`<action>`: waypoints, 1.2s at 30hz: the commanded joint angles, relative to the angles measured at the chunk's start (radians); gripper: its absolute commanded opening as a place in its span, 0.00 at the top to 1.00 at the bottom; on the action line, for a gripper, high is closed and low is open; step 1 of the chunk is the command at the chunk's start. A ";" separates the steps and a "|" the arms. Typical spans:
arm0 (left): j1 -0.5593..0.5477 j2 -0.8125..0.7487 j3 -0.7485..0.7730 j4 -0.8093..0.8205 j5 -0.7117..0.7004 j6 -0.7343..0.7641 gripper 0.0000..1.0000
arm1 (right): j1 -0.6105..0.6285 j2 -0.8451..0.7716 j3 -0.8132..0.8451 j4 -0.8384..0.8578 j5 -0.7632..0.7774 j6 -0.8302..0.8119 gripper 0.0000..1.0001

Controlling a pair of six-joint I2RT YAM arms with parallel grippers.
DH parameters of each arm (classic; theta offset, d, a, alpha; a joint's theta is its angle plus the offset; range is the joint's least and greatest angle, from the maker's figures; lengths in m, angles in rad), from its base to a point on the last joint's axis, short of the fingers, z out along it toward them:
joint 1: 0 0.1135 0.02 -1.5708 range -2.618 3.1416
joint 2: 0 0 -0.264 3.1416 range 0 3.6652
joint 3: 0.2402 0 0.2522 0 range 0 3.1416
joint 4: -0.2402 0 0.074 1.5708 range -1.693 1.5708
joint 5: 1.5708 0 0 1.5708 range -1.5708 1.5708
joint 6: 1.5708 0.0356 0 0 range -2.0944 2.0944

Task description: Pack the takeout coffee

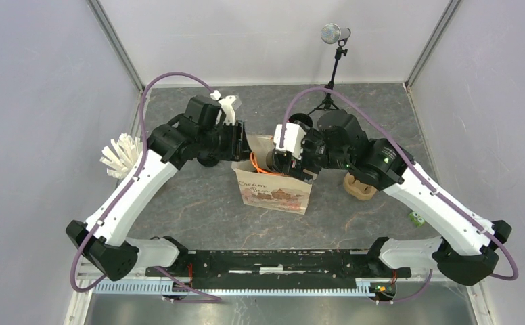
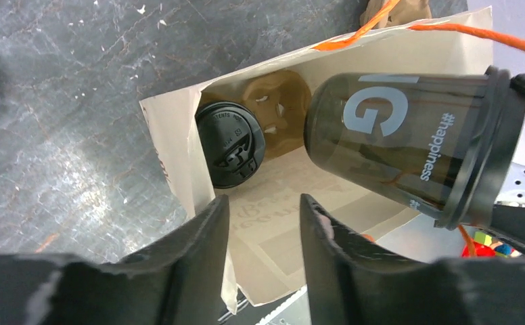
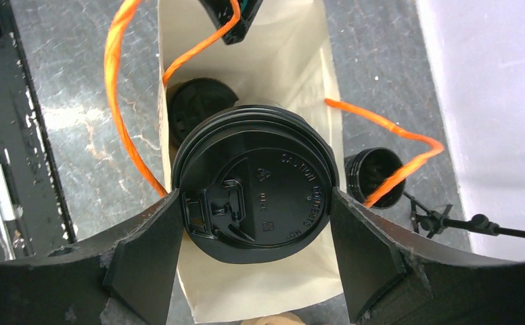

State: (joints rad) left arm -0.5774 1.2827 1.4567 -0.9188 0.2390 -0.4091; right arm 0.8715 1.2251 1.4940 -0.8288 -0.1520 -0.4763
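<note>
Coffee cup [image 3: 256, 186] hangs tilted over the open paper bag [image 2: 172, 156], base aimed into its mouth, lid facing the wrist. Right gripper [image 3: 256, 223] pinches it at the lid rim, one finger each side. Left gripper [image 2: 265, 203] has its jaws apart by the bag's edge. Second lidded cup [image 2: 231, 143] sits inside. Grey stone-look table [image 1: 199, 203], pale walls [image 1: 260, 34].
</note>
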 commanded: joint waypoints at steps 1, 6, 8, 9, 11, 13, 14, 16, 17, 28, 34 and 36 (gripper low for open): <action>0.006 -0.068 0.026 -0.046 0.001 0.013 0.46 | 0.023 -0.036 0.008 -0.022 -0.001 0.009 0.31; 0.007 -0.096 0.067 -0.163 0.026 0.005 0.38 | 0.088 -0.052 0.001 -0.040 0.027 0.026 0.32; 0.007 -0.116 0.082 -0.202 0.031 0.001 0.35 | 0.120 -0.063 -0.014 -0.041 0.053 0.036 0.32; 0.006 -0.129 0.087 -0.220 0.032 -0.003 0.34 | 0.140 -0.069 -0.024 -0.042 0.073 0.041 0.32; 0.006 -0.152 0.091 -0.252 0.034 -0.014 0.31 | 0.181 -0.079 -0.045 -0.044 0.102 0.054 0.32; 0.006 -0.167 0.084 -0.289 0.031 -0.023 0.30 | 0.223 -0.084 -0.062 -0.046 0.128 0.071 0.33; 0.007 -0.175 0.075 -0.299 0.034 -0.025 0.30 | 0.243 -0.084 -0.070 -0.047 0.144 0.079 0.33; 0.006 -0.199 0.035 -0.296 0.047 -0.021 0.30 | 0.293 -0.082 -0.085 -0.047 0.190 0.096 0.33; 0.007 -0.212 0.012 -0.286 0.048 -0.016 0.30 | 0.319 -0.080 -0.093 -0.047 0.207 0.104 0.33; 0.006 -0.259 -0.078 -0.307 0.090 -0.003 0.40 | 0.518 -0.041 -0.137 -0.013 0.407 0.163 0.33; 0.007 -0.275 -0.111 -0.362 0.131 0.000 0.36 | 0.606 -0.018 -0.153 -0.038 0.493 0.187 0.33; 0.006 -0.291 -0.130 -0.355 0.138 -0.003 0.39 | 0.618 -0.020 -0.161 -0.039 0.513 0.188 0.34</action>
State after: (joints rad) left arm -0.5774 1.0264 1.3533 -1.2556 0.3202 -0.4110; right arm 1.4616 1.2030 1.3437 -0.8783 0.2729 -0.3172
